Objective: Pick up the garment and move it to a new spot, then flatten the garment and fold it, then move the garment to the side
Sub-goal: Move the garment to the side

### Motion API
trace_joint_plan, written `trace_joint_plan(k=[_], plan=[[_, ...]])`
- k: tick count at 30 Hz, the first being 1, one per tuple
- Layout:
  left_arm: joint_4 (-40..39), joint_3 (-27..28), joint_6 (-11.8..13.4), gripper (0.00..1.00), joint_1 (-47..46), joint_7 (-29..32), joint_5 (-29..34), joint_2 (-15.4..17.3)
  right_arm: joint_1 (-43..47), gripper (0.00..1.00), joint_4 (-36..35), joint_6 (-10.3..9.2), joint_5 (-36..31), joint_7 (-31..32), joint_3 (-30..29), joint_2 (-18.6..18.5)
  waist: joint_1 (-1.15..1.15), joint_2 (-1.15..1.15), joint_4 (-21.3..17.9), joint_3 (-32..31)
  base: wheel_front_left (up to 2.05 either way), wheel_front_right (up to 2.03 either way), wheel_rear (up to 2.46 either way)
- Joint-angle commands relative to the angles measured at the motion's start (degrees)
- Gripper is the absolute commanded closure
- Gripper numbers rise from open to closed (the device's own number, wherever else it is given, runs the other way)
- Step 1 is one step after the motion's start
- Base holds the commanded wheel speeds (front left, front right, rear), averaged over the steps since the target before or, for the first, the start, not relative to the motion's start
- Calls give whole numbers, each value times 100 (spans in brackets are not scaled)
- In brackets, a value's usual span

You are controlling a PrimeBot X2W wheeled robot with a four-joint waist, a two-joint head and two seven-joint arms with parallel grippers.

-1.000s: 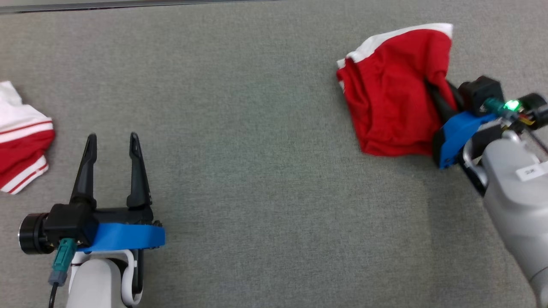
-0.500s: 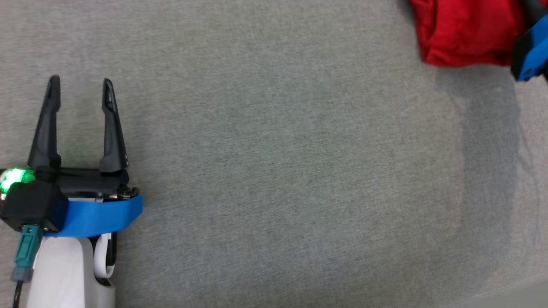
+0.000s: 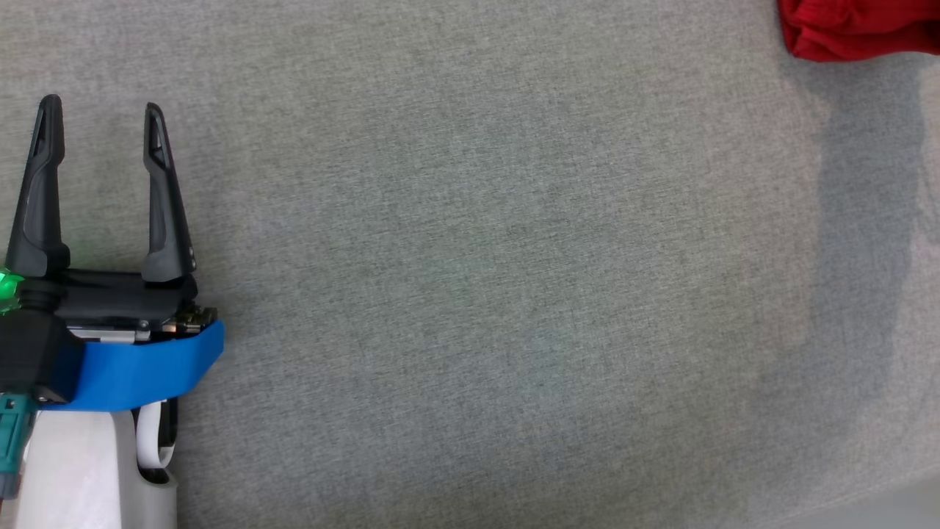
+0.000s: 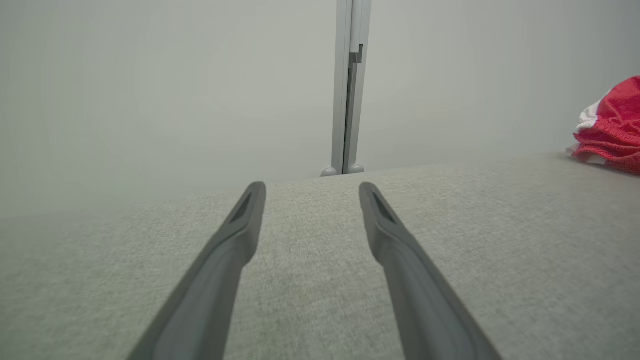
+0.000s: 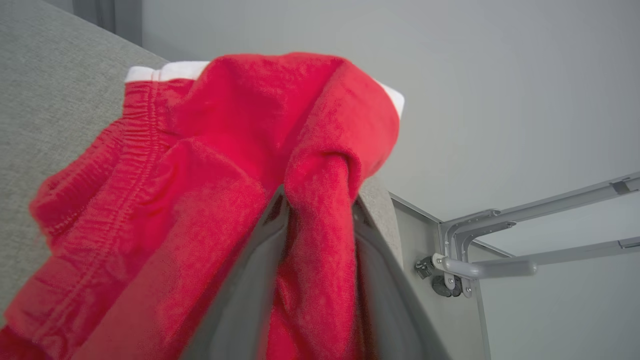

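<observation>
left tool (image 3: 101, 104) spread empty, right wrist view, right tool (image 5: 319, 200) seemingly pinching garment (image 5: 215, 150)

- The left gripper (image 3: 101, 104) is showing two long, black, tapering fingers (image 3: 165, 213) with slotted tips, set on a black block.
- A blue band (image 3: 139, 371) is wrapping its wrist, just below small metal screws (image 3: 187, 317).
- A green light (image 3: 6, 283) is glowing at its side, above a teal connector (image 3: 10, 433).
- The forearm (image 3: 73, 470) is showing pale grey-white.
- The right gripper (image 5: 319, 200) is showing dark grey fingers (image 5: 235, 305).

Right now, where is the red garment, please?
The garment lies on the grey surface at the head view's top right, a fold inside the right pincer.
</observation>
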Motion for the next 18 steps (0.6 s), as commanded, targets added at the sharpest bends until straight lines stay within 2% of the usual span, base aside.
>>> trace_joint_plan(k=[1, 6, 11, 16, 18], plan=[[120, 49, 45, 0, 27, 21, -22, 50, -105, 0, 170, -1, 42, 75, -13, 78, 0, -1, 37, -18, 0, 0, 0], [269, 33, 94, 0, 84, -13, -92, -15, -282, 0, 677, -1, -192, -195, -108, 97, 0, -1, 140, -183, 0, 0, 0], [477, 55, 137, 0, 156, -41, -177, -80, -244, 0, 954, -1, -197, -585, -323, 293, 0, -1, 215, -518, 0, 0, 0], [716, 131, 171, 0, 333, -51, -300, -172, 144, 0, 709, 0, -184, -815, -536, 565, 0, -1, 337, -1024, 0, 0, 0], [816, 182, 196, 0, 461, -52, -343, -200, 326, 0, 379, -1, -203, -821, -661, 658, 0, -1, 397, -1260, 0, 0, 0]])
